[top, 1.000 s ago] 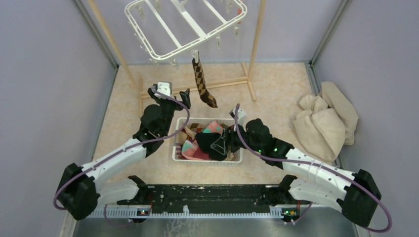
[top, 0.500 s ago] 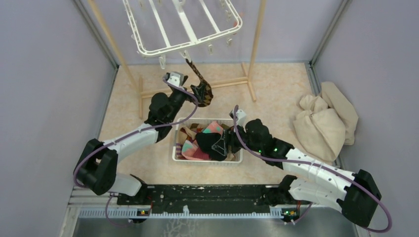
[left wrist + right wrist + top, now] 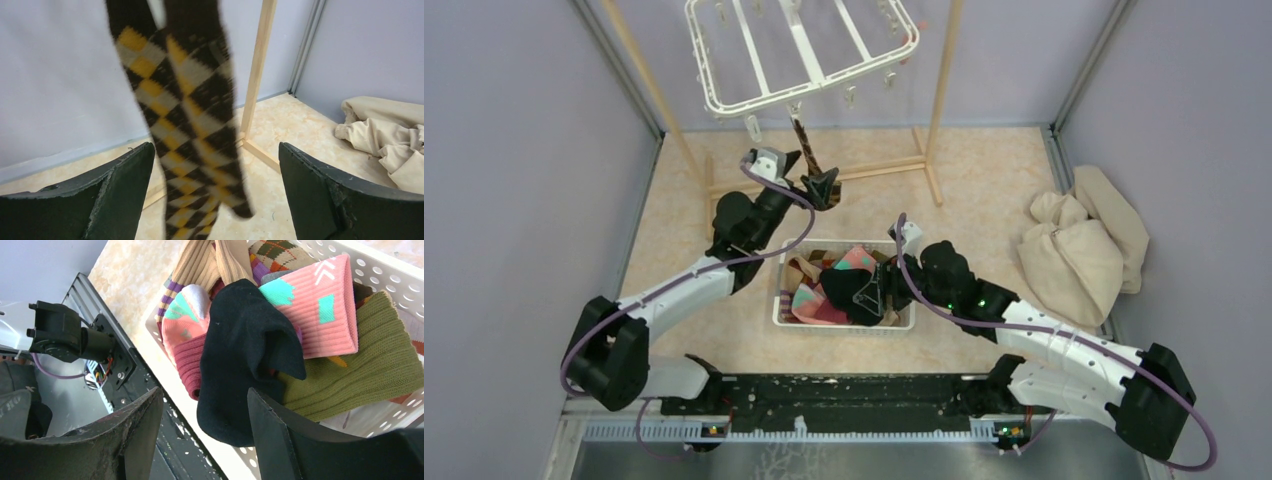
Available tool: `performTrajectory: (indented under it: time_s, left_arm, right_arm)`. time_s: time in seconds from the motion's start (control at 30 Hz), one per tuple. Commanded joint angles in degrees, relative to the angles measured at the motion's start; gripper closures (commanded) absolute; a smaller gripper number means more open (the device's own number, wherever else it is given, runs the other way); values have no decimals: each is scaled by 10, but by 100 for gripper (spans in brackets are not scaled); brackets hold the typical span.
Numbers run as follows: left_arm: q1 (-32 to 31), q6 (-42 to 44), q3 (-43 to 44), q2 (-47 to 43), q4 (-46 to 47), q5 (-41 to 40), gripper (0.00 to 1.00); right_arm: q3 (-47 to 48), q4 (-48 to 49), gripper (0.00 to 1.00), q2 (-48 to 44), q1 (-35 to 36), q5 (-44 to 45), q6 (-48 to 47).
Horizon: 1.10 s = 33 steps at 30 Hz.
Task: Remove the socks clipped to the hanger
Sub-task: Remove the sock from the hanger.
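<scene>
Argyle socks hang from hanger (image 3: 759,97) inside wide-open left tool (image 3: 216,150); right tool (image 3: 205,395) slack above basket (image 3: 380,270).

Two brown argyle socks (image 3: 190,125), diamonds of yellow and cream, hang from a clip (image 3: 796,112) on the near rim of the hanger (image 3: 769,95). They are drawn out long and their lower ends are bunched. The hanger, a white plastic rectangle with cross bars and small clips dangling round its rim, hangs tilted at the back. The other socks (image 3: 809,300) lie heaped in a white basket (image 3: 380,265). A black sock (image 3: 245,340) is draped on top, across two pink socks with mint patches (image 3: 325,310), beside an olive ribbed one (image 3: 360,375) and a beige ribbed one (image 3: 210,260).
</scene>
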Motion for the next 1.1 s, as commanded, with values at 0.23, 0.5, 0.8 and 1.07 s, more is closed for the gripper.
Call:
performTrajectory:
  time_s: [0.23,0.5,0.8,1.07]
  left_arm:
    - [37,-27,21,37,11,33,1]
    - [85,-36,59,58,0,74,38]
    - [85,-43,31,2,-38,96,70]
    - [85,-54,73,-36,-115,126,100]
  right_arm:
    - [22,24,37,-7,-3,-2,4]
    - [22,10,37,-21,-3,10,3]
    - [45,5,37,-13,-3,7,-6]
    - [109,16,37,25,-3,10,-20]
